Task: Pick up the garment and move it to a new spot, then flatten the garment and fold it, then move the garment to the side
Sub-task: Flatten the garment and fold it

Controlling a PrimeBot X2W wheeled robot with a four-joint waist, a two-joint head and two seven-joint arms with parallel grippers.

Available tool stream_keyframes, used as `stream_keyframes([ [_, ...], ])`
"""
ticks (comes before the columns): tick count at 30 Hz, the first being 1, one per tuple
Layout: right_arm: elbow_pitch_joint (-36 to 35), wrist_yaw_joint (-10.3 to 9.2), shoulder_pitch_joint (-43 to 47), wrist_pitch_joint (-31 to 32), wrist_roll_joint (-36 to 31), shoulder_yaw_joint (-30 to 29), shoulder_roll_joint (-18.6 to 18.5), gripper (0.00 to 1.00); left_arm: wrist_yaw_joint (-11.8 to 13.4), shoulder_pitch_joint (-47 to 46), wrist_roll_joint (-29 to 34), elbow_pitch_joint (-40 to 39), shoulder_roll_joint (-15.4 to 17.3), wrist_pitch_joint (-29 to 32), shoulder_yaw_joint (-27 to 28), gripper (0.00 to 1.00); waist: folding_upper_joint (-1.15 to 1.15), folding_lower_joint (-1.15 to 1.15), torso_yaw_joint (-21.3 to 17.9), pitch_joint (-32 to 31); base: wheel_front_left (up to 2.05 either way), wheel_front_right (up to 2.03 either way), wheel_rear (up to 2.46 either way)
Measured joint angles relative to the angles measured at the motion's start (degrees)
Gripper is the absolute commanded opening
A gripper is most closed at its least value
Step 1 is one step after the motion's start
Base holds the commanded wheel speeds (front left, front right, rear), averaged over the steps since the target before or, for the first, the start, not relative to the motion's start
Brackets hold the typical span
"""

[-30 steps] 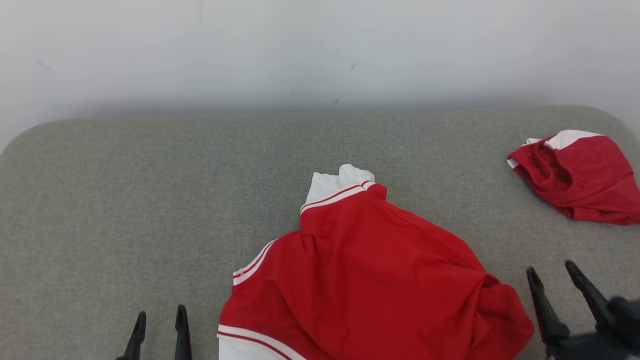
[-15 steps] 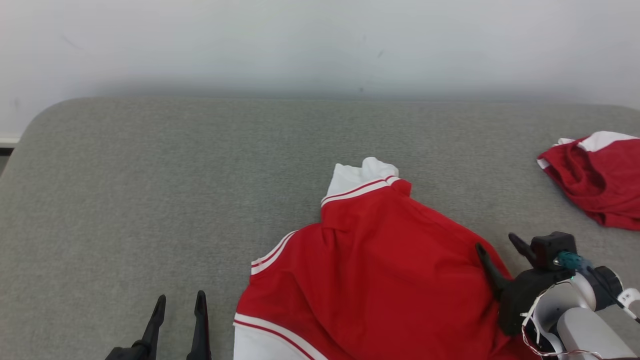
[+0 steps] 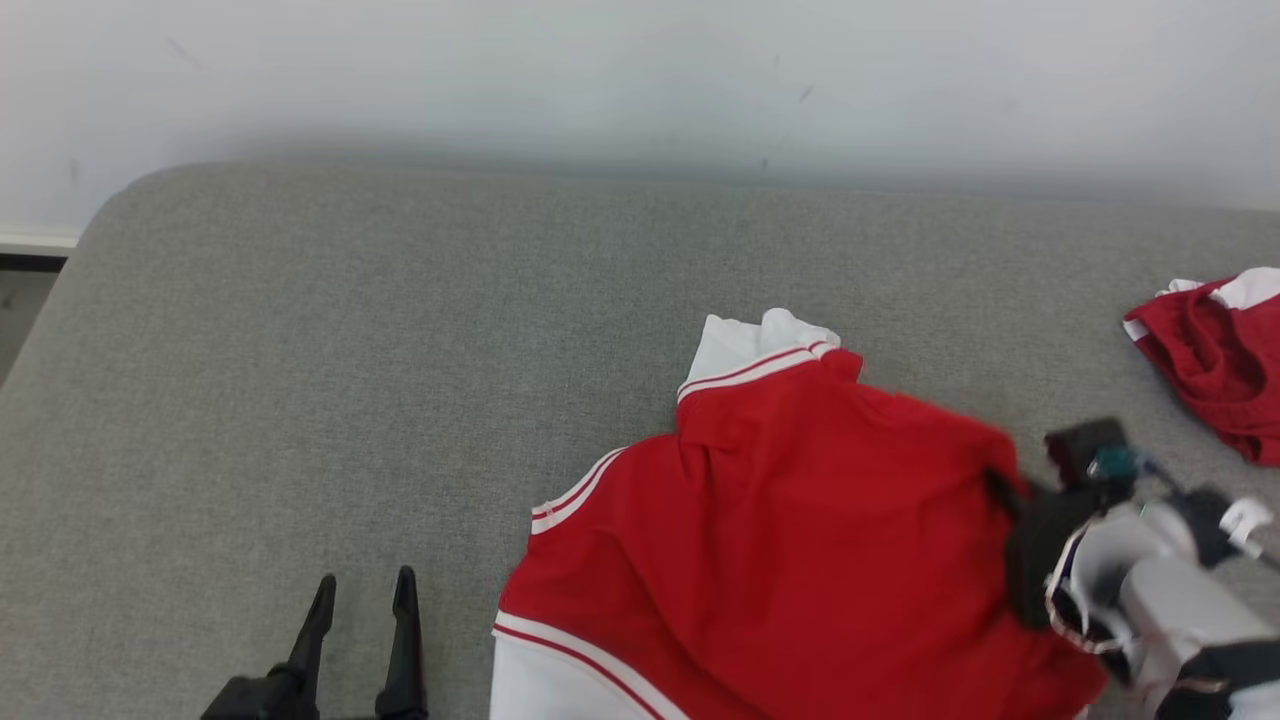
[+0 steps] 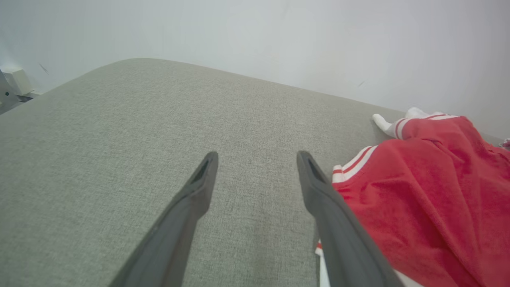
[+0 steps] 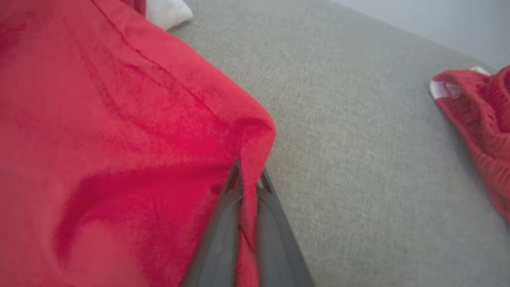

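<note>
Right wrist view: I am pinching the red shirt's (image 5: 119,119) edge with my right gripper (image 5: 248,174); my left gripper (image 4: 257,158) is hanging open.

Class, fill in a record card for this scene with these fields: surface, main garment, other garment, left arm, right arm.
Surface: grey padded surface against a pale wall
Main garment: red garment with white striped trim, crumpled, centre-right
Other garment: red and white bundle at far right, apart from the main one
Left arm: left gripper open, empty, beside the red garment's left edge
Right arm: right gripper shut, pinching a fold at the red garment's right edge
</note>
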Motion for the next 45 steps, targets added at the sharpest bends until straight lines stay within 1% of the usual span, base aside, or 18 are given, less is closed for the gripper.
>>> stream_keyframes([
  [2, 0.1, 0.0, -3.5, -1.2, -0.1, 0.6, -1.3, 0.0, -0.1, -0.7, -0.1, 0.1, 0.0, 0.0, -0.2, 1.0, 0.0, 0.0, 0.3, 0.4, 0.0, 0.0, 0.0],
  [3, 0.1, 0.0, -3.5, -1.2, -0.1, 0.6, -1.3, 0.0, -0.1, -0.7, -0.1, 0.1, 0.0, 0.0, -0.2, 1.0, 0.0, 0.0, 0.3, 0.4, 0.0, 0.0, 0.0],
  [8, 0.7, 0.0, -13.1, -3.0, -2.1, 2.3, -2.8, 0.0, -0.5, -2.0, -0.3, 0.9, 0.0, 0.0, -1.3, 1.0, 0.0, 0.0, 1.8, 1.3, 0.0, 0.0, 0.0],
  [11, 2.5, 0.0, -17.5, -3.1, -1.9, 3.3, -2.5, 0.0, -0.6, -2.9, -0.8, 1.4, 0.0, 0.0, -2.0, 1.0, 0.0, 0.0, 3.1, 1.7, 0.0, 0.0, 0.0],
  [14, 5.8, 0.0, -21.4, -3.5, -1.9, 4.4, -2.2, 0.0, -0.7, -3.9, -1.3, 1.8, 0.0, 0.0, -3.3, 1.0, 0.0, 0.0, 4.4, 2.2, 0.0, 0.0, 0.0],
  [17, 9.7, 0.0, -23.6, -6.1, -2.2, 5.4, -1.6, 0.0, -0.7, -4.5, -1.9, 2.1, 0.0, 0.0, -4.5, 1.0, 0.0, 0.0, 5.8, 2.6, 0.0, 0.0, 0.0],
  [18, 11.2, 0.0, -24.2, -6.8, -2.2, 5.5, -1.1, 0.4, -0.5, -4.8, -2.0, 2.2, 0.0, 0.0, -4.9, 1.0, 0.0, 0.0, 6.3, 2.8, 0.0, 0.0, 0.0],
  [19, 12.7, 0.0, -24.6, -7.5, -2.2, 5.7, -0.7, 0.51, -0.5, -4.9, -2.2, 2.2, 0.0, 0.0, -5.2, 1.0, 0.0, 0.0, 6.7, 2.9, 0.0, 0.0, 0.0],
  [20, 14.1, 0.0, -24.9, -8.2, -2.3, 6.0, -0.3, 1.0, -0.4, -4.9, -2.4, 2.3, 0.0, 0.0, -5.4, 1.0, 0.0, 0.0, 7.0, 2.9, 0.0, 0.0, 0.0],
  [23, 17.1, 0.0, -25.0, -10.4, -2.4, 6.9, 0.9, 1.0, 0.0, -4.9, -3.0, 2.7, 0.0, 0.0, -5.8, 1.0, 0.0, 0.01, 7.5, 2.7, 0.0, 0.0, 0.0],
  [28, 19.0, 0.0, -24.8, -17.4, -1.0, 6.8, 1.4, 1.0, -0.2, -4.2, -2.7, 3.6, 0.0, 0.0, -5.1, 1.0, 0.0, 0.01, 6.7, 1.4, 0.0, 0.0, 0.0],
  [31, 18.0, 0.0, -22.3, -21.1, 2.2, 4.9, 2.0, 1.0, -0.7, -2.3, -1.8, 4.0, 0.0, 0.0, -4.1, 1.0, 0.0, -0.01, 5.0, -0.2, 0.0, 0.0, 0.0],
  [33, 16.0, 0.0, -20.2, -21.7, 3.3, 3.9, 1.8, 1.0, -1.0, -2.0, -1.6, 4.2, 0.0, 0.0, -3.7, 1.0, 0.0, -0.01, 4.0, -1.1, 0.0, 0.0, 0.0],
  [34, 14.7, 0.0, -19.0, -21.8, 3.9, 3.2, 1.6, 1.0, -1.1, -1.7, -1.5, 4.2, 0.0, 0.0, -3.6, 1.0, 0.0, -0.01, 3.5, -1.6, 0.0, 0.0, 0.0],
  [36, 9.8, 0.0, -16.0, -21.9, 4.1, 0.7, 0.9, 1.0, -1.1, -1.0, -1.4, 4.5, 0.0, 0.0, -3.4, 1.0, 0.0, -0.01, 2.4, -2.4, 0.0, 0.0, 0.0],
  [40, -1.6, 0.0, -6.8, -22.0, 1.6, -7.1, 0.4, 1.0, -1.5, -0.9, -1.3, 4.5, 0.0, 0.0, -3.2, 1.0, -0.01, -0.01, 0.3, -3.6, 0.0, 0.0, 0.0],
  [42, -6.4, 0.0, -0.8, -22.0, -0.2, -11.1, 1.3, 1.0, -1.6, -0.9, -1.2, 4.6, 0.0, 0.0, -3.2, 1.0, 0.0, -0.01, -0.6, -4.1, 0.0, 0.0, 0.0],
  [45, -13.9, 0.0, 6.9, -22.0, -3.3, -16.8, 4.2, 1.0, -1.6, -1.2, -1.2, 4.9, 0.0, 0.0, -3.2, 1.0, -0.01, -0.01, -1.9, -4.5, 0.0, 0.0, 0.0],
])
